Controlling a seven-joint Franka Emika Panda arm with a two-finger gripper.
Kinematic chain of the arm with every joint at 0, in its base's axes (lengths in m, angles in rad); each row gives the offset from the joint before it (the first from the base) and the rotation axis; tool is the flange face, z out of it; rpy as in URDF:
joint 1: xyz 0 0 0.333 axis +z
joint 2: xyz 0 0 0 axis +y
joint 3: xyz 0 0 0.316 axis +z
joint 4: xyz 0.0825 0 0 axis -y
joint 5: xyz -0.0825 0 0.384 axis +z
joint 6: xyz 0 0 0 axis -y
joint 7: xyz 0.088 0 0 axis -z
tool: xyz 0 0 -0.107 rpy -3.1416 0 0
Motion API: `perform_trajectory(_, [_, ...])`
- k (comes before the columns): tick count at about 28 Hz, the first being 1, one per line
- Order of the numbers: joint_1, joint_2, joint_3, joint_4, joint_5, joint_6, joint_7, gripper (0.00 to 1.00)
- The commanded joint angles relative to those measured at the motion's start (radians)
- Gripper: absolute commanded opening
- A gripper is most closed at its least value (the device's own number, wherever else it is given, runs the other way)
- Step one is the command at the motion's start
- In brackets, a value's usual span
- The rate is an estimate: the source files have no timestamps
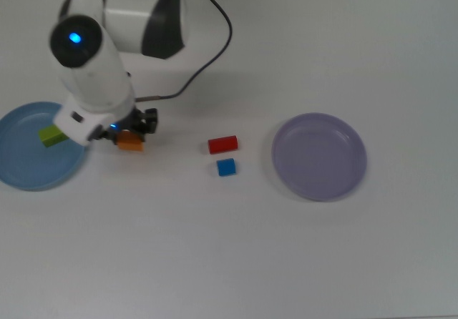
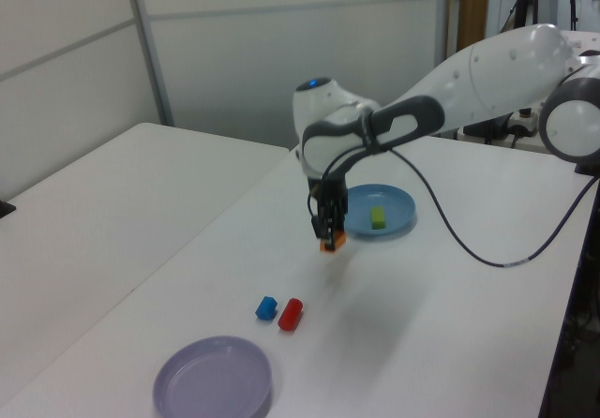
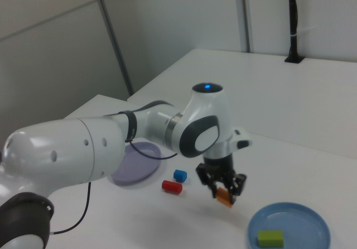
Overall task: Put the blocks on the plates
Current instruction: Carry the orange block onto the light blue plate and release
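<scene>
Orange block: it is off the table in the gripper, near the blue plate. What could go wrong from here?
1. The orange block hangs tilted in the gripper, seemingly held near one edge; it might slip before reaching the blue plate.
2. The green block already lies on that plate; a release right above it could knock it or leave the orange block leaning on it.

Orange block: flat, held in the gripper, clear of the table, just beside the blue plate. Green block: oblong, lying on the blue plate. Red block and blue cube: on the table, just beside each other, between the plates. Lavender plate: holds nothing.
</scene>
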Motion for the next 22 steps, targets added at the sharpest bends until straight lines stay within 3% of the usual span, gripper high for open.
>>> perform_trajectory(1, [-0.068,-0.032,-0.010,0.037,0.027,0.000,-0.015,0.14])
perform_trajectory(7, [-0.123,0.019,-0.013,0.044,0.026,0.066,-0.041,0.14])
perform_trajectory(12, [-0.126,0.082,-0.044,0.049,0.023,0.199,-0.029,0.15])
perform_trajectory(17, [-0.128,0.093,-0.049,0.049,0.027,0.256,-0.027,0.15])
perform_trajectory(22, [-0.128,0.093,-0.058,0.049,0.029,0.257,-0.035,0.27])
